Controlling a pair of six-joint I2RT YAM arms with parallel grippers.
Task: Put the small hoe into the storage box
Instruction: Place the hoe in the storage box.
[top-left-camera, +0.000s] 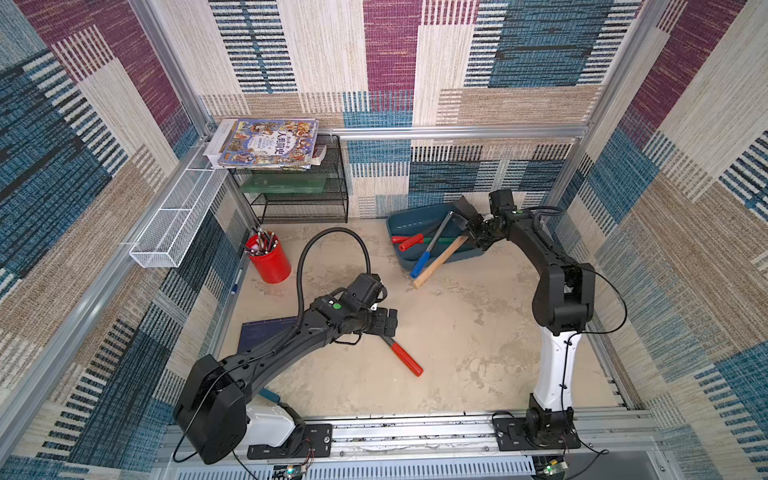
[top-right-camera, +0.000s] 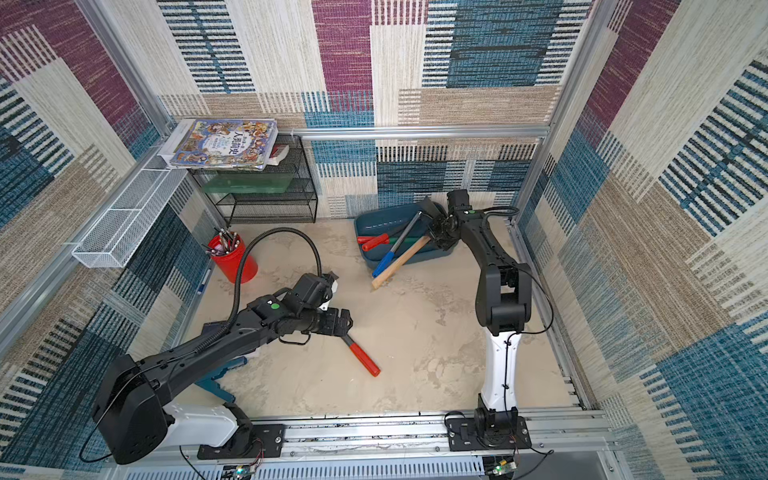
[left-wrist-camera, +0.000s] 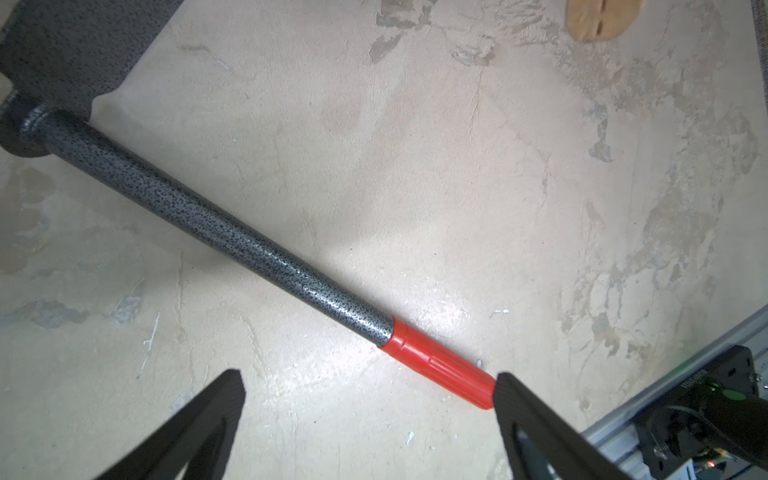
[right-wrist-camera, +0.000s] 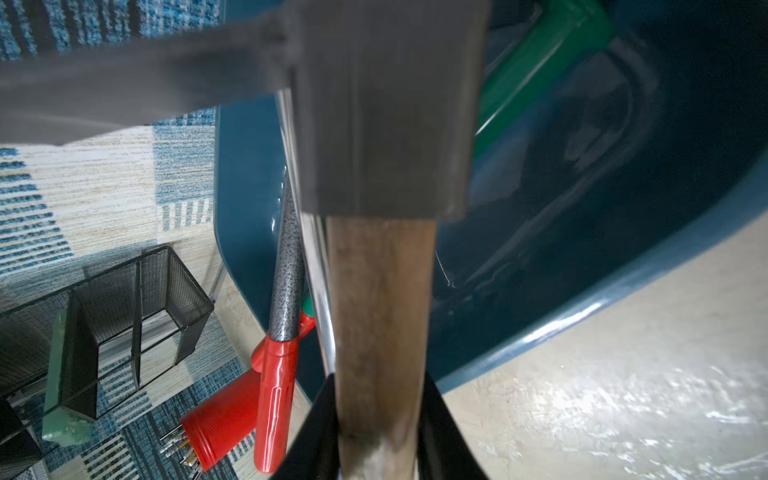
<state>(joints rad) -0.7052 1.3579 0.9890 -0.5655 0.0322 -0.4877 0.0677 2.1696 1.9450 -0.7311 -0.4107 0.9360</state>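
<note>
Wood handle of the hoe (top-left-camera: 438, 262) is clamped in your right gripper (top-left-camera: 473, 237) near the metal head, probably to steady the heavy end. Head's over the teal box (top-left-camera: 409, 224); handle sticks out past its rim. Left gripper (left-wrist-camera: 368, 378) gapes above the red-handled tool (left-wrist-camera: 257, 249).

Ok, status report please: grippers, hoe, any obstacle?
Left gripper open above red-handled tool on table. Right gripper shut on hoe, head over box, handle end outside. Other tools lie in box.
</note>
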